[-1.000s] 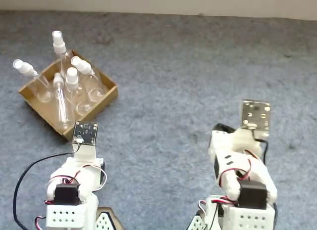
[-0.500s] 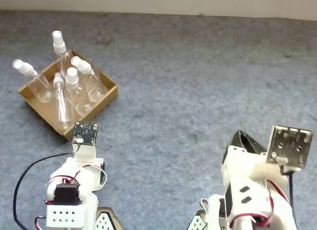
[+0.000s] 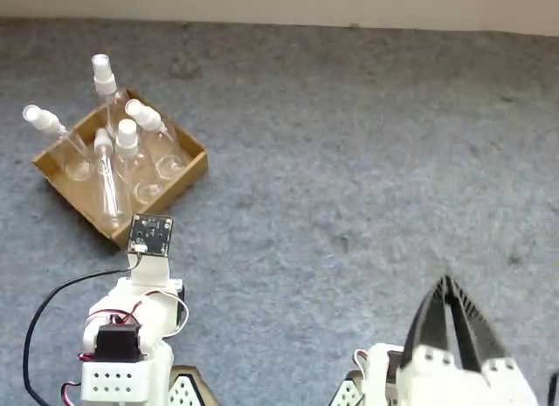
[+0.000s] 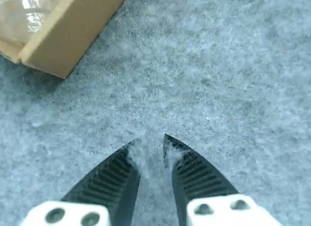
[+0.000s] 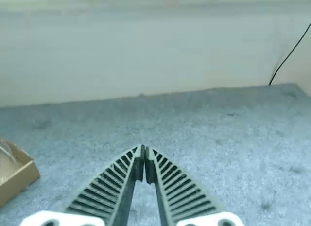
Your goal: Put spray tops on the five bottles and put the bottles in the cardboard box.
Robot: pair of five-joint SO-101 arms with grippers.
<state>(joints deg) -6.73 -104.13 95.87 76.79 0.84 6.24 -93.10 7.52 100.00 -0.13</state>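
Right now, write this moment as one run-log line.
bottles: five, spray tops on, in cardboard box | left end effector: slightly open, empty | right end effector: shut, empty

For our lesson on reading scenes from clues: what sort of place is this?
Likely an indoor robot test bench: grey carpet-like covering, a pale wall behind it, the right gripper, a cardboard box of bottles.

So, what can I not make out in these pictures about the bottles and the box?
- High view: whether the spray tops sit tight on the bottles. They are too small, and the clear plastic overlaps.
- Left wrist view: the cardboard box is cut off by the frame edge, and its contents are a blur.
- Right wrist view: one corner of the box; the edge cuts off the rest.
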